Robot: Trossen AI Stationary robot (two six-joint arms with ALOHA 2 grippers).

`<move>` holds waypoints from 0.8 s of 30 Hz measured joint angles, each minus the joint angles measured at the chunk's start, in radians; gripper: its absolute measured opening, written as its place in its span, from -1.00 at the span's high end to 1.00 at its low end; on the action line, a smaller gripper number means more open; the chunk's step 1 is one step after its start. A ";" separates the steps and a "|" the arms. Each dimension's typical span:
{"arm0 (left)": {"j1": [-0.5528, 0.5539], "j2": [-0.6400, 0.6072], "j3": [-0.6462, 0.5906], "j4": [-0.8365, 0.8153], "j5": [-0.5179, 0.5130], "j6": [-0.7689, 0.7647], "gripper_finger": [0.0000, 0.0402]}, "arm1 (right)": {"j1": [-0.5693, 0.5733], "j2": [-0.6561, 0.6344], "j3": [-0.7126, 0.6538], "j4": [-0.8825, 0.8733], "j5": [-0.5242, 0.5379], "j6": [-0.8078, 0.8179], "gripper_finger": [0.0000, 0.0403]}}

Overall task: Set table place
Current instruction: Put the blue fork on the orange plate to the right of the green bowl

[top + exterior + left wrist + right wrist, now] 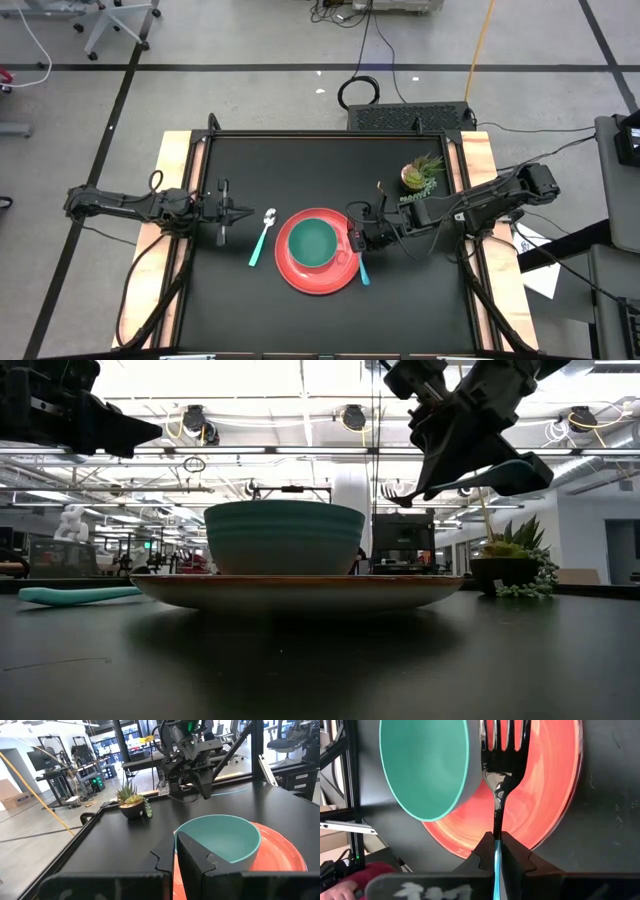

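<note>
At centre-right of the high view, the right gripper (357, 240), clamped on the blue-handled metal fork (501, 775) above the round red plate (345, 276), needed to lower it flat onto the black table (420, 300) beside the rim.

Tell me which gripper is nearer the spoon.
Left. The left gripper sits just beside the spoon, on its outer side. The right gripper is across the red plate, shut on the fork.

Dark jointed arms (120, 203), seemingly black cables
</note>
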State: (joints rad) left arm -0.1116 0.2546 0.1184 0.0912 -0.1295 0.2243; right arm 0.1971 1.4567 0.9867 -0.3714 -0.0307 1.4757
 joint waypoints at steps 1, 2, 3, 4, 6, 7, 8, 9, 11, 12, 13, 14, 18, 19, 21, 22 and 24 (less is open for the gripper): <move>0.000 0.000 0.000 0.000 0.000 0.000 0.87 | 0.000 0.000 0.000 0.000 0.000 0.000 1.00; 0.000 0.000 0.000 0.000 0.000 0.000 0.87 | 0.000 0.000 0.000 0.000 0.000 0.000 1.00; 0.000 0.000 0.000 0.000 0.000 0.000 0.87 | 0.000 0.000 0.000 0.000 0.000 0.000 1.00; 0.000 0.000 0.000 0.000 0.000 0.000 0.87 | 0.001 0.000 0.000 0.000 0.000 0.000 1.00; 0.000 0.000 0.000 0.000 0.000 0.000 0.87 | 0.001 0.000 0.000 0.000 0.000 0.000 1.00; 0.000 0.000 0.000 0.000 0.000 -0.001 0.87 | 0.001 0.000 0.000 0.000 0.000 0.000 1.00; 0.000 0.000 0.000 0.000 0.000 -0.001 0.87 | 0.001 0.000 0.000 0.000 0.000 -0.001 1.00; 0.000 0.000 0.000 0.000 0.000 -0.001 0.87 | 0.001 0.000 0.000 0.000 0.000 -0.001 1.00; 0.000 0.000 0.000 0.000 0.000 -0.001 0.87 | 0.001 0.000 0.000 0.000 0.000 -0.001 1.00; 0.000 0.000 0.000 -0.001 0.000 -0.001 0.87 | 0.001 0.000 0.000 0.000 0.000 -0.001 1.00; 0.000 0.000 0.000 -0.002 0.000 -0.001 0.87 | 0.001 0.000 0.000 0.000 0.000 0.000 1.00; 0.000 0.000 0.000 -0.004 0.000 -0.001 0.87 | 0.003 0.000 0.000 0.000 0.000 0.000 1.00; 0.000 0.000 0.000 -0.004 0.000 -0.001 0.87 | 0.004 0.004 -0.003 0.001 0.002 0.002 1.00; 0.000 0.000 0.000 -0.005 0.000 -0.002 0.87 | 0.004 0.007 -0.007 0.001 0.002 0.005 1.00; 0.000 0.000 0.000 -0.006 0.000 -0.003 0.87 | 0.004 0.016 -0.016 0.000 0.003 0.017 1.00; 0.000 0.000 0.000 -0.007 0.000 -0.003 0.87 | 0.001 0.022 -0.020 0.002 0.003 0.019 1.00; 0.000 0.000 0.000 -0.009 0.000 -0.004 0.87 | -0.001 0.038 -0.023 0.018 0.002 0.019 1.00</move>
State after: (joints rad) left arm -0.1118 0.2549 0.1184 0.0818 -0.1291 0.2198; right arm 0.1956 1.4946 0.9635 -0.3530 -0.0284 1.4945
